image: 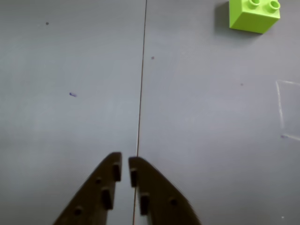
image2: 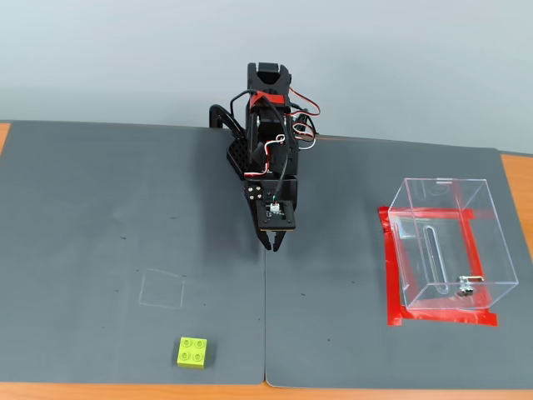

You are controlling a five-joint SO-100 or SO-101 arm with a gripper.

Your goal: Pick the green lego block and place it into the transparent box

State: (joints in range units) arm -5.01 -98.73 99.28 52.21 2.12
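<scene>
The green lego block lies on the grey mat near the front edge, left of the mat seam; in the wrist view it sits at the top right corner. The transparent box stands at the right on a red tape frame, with a small metal latch at its front. My gripper hangs above the mat's middle seam, well behind the block and left of the box. Its black fingers are nearly together with only a thin gap, holding nothing.
A faint chalk square is drawn on the mat behind the block; its outline shows at the wrist view's right edge. The arm base stands at the mat's back. Orange table edge runs along the front.
</scene>
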